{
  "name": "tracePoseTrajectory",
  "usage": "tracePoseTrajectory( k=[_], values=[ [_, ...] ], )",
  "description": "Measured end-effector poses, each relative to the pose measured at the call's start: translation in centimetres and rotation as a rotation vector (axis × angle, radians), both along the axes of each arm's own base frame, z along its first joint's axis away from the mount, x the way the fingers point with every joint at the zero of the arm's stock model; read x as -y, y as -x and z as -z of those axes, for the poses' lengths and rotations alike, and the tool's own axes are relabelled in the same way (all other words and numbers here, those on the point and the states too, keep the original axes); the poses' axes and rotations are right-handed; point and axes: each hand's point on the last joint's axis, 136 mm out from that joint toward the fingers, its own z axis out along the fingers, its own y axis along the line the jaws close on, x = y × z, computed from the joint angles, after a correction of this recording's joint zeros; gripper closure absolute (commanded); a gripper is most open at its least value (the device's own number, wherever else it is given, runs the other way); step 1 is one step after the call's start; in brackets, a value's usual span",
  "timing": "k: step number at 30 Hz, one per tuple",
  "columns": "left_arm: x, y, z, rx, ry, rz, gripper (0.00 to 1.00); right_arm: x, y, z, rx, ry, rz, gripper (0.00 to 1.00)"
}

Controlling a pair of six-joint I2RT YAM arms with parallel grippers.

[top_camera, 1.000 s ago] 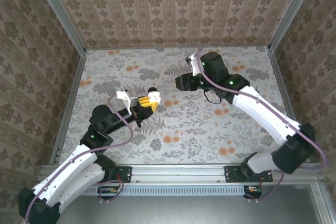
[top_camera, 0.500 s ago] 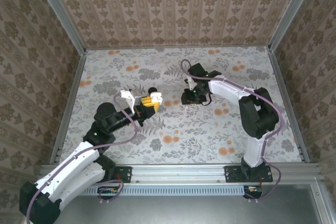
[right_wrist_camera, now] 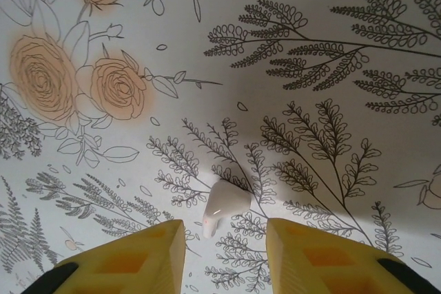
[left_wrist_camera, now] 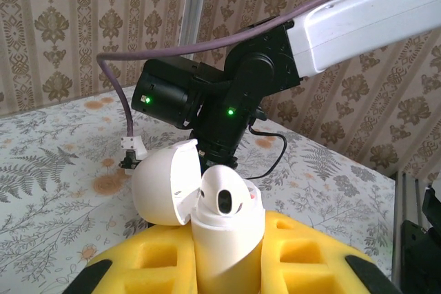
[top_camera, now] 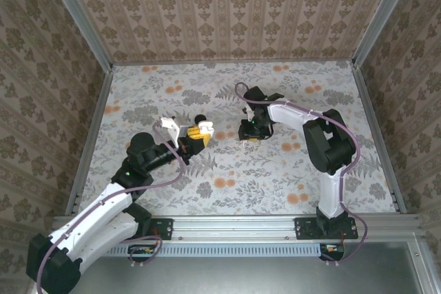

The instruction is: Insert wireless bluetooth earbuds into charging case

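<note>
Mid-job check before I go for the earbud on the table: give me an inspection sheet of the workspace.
Surface: floral table cover, flat, no spills seen.
Job's things: charging case upright, lid open, seated earbud inside; loose earbud, white, lying on the cover.
Clutter: a round black thing on the cover, near the left gripper.
Grippers: left gripper shut on the case; right gripper open, pointing down, its yellow fingers either side of the loose earbud, not touching it.
Cables: purple cable along each arm; thin black lead looped by the right wrist.
Surroundings: patterned walls, metal frame posts.
</note>
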Motion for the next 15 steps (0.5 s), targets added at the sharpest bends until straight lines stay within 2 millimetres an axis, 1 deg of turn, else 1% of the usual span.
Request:
tracePoseTrajectory(
  k=[7, 15],
  values=[
    [-0.3, -0.3, 0.2, -0.004, -0.003, -0.011, 1.0, -0.4, -0.2, 0.9, -0.012, 0.019, -0.008, 0.63],
    [-0.8, -0.1, -0.4, 0.018, 0.013, -0.021, 1.0, -1.0, -0.3, 1.2, -0.007, 0.03, -0.02, 0.64]
  ],
)
